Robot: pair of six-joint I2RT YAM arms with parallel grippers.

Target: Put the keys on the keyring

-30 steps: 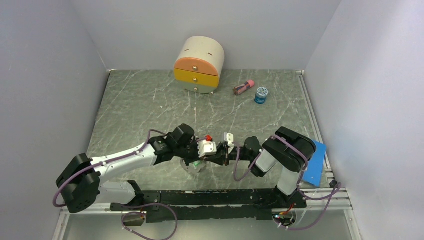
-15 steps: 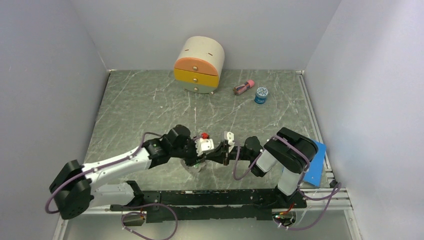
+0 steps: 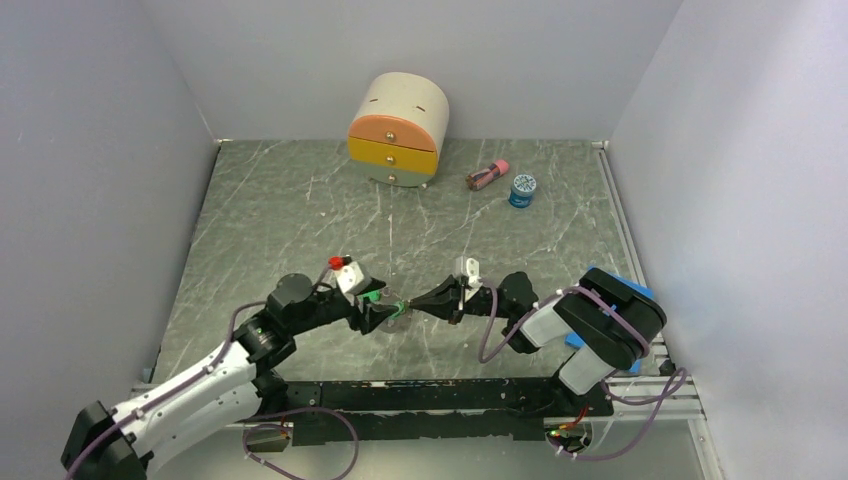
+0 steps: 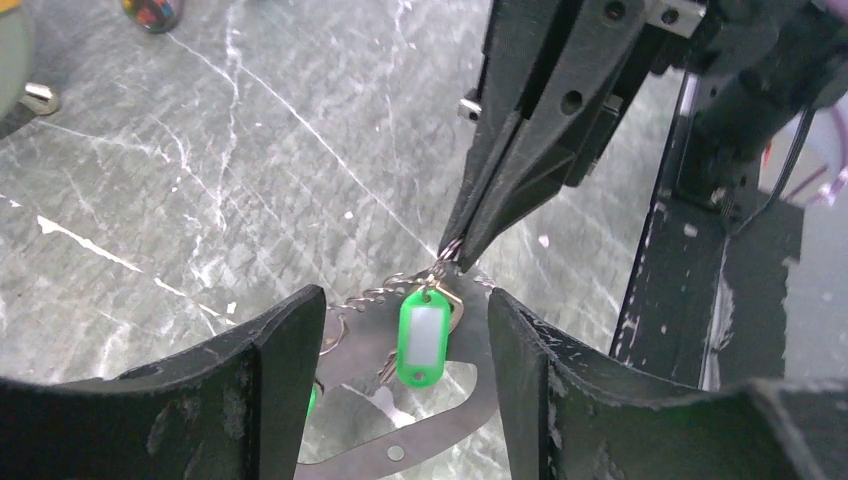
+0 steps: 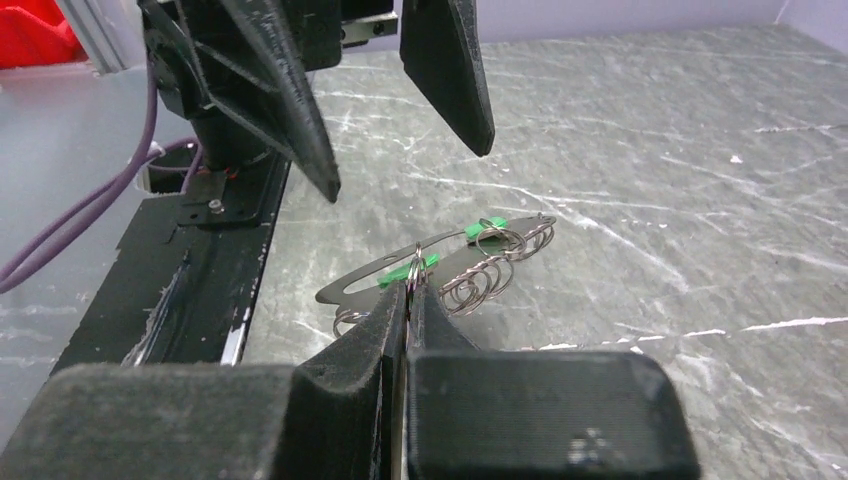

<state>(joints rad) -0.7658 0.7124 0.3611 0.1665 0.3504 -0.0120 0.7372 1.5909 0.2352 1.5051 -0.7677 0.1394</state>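
Note:
My right gripper (image 3: 418,303) is shut on the keyring (image 4: 447,254), a thin silvery ring pinched at its fingertips just above the table. A green-headed key (image 4: 424,338) hangs from that ring, and a fine chain (image 4: 368,297) with further small rings (image 5: 482,280) trails to the table. A second green key (image 5: 487,228) lies behind it. My left gripper (image 3: 384,311) is open, its fingers either side of the hanging key without touching it. In the right wrist view the right gripper (image 5: 408,290) is closed on the ring, the green key (image 5: 405,268) just beyond.
A thin flat metal plate (image 4: 402,440) lies under the keys. A round drawer cabinet (image 3: 396,130), a pink tube (image 3: 487,175) and a blue jar (image 3: 522,190) stand at the back. A black rail (image 3: 400,395) runs along the near edge.
My left arm has drawn back to the left and its gripper now stands open around the key. My right gripper is about where it was, still holding the ring.

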